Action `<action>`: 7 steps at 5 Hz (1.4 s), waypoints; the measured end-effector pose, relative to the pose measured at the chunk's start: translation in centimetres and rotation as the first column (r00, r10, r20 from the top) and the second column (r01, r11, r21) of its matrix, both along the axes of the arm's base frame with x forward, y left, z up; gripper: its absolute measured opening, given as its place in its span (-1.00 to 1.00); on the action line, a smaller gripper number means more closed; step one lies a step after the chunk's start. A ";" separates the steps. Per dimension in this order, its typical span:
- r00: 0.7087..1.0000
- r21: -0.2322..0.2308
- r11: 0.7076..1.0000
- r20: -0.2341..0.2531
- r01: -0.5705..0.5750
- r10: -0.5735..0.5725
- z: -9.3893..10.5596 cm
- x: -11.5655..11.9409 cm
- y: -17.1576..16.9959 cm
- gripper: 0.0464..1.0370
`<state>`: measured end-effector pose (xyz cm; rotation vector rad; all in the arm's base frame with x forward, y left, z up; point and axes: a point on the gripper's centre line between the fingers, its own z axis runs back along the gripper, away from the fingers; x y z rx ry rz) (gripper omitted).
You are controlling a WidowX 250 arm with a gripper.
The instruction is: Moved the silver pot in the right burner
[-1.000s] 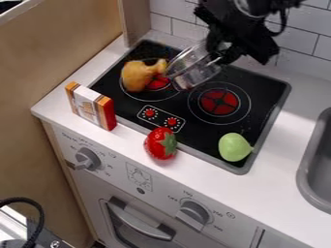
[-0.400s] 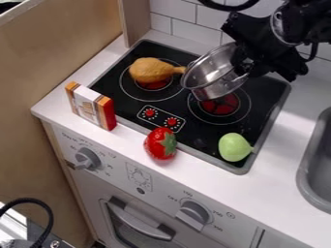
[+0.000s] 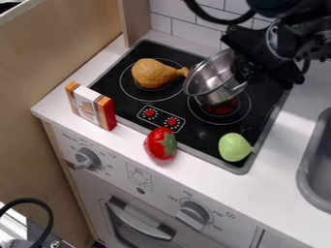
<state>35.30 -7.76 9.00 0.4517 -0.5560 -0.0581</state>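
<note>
The pincer (image 3: pixel 243 69) grips the silver pot (image 3: pixel 211 77) at its far right side, and the pot hangs tilted over the upper left part of the right burner (image 3: pixel 222 109), its open mouth leaning toward the drumstick (image 3: pixel 154 74). Let go at this slant, it would probably land on its lower edge and rock or roll off the ring. It also sits left of centre, so lowering it straight down could leave it between the burners. The drumstick's narrow end lies right by the rim; a leftward swing while levelling the pot might shove it.
</note>
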 end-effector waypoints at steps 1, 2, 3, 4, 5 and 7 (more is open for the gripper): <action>1.000 0.010 1.000 0.014 0.015 -0.015 -0.7 0.0 0.1 -0.56; 0.999 0.018 0.999 0.031 0.026 -0.026 -1.0 -0.1 0.3 -0.56; 0.999 0.030 0.999 0.045 0.026 -0.027 -1.5 -0.3 0.0 -0.47; 0.999 0.035 0.999 0.033 0.012 -0.014 -2.2 -0.7 -0.3 0.09; 0.999 0.030 1.000 0.034 -0.002 0.001 -2.2 -0.8 -0.4 0.69; 0.999 0.017 0.999 0.017 -0.040 0.040 -1.9 -1.1 -0.9 0.93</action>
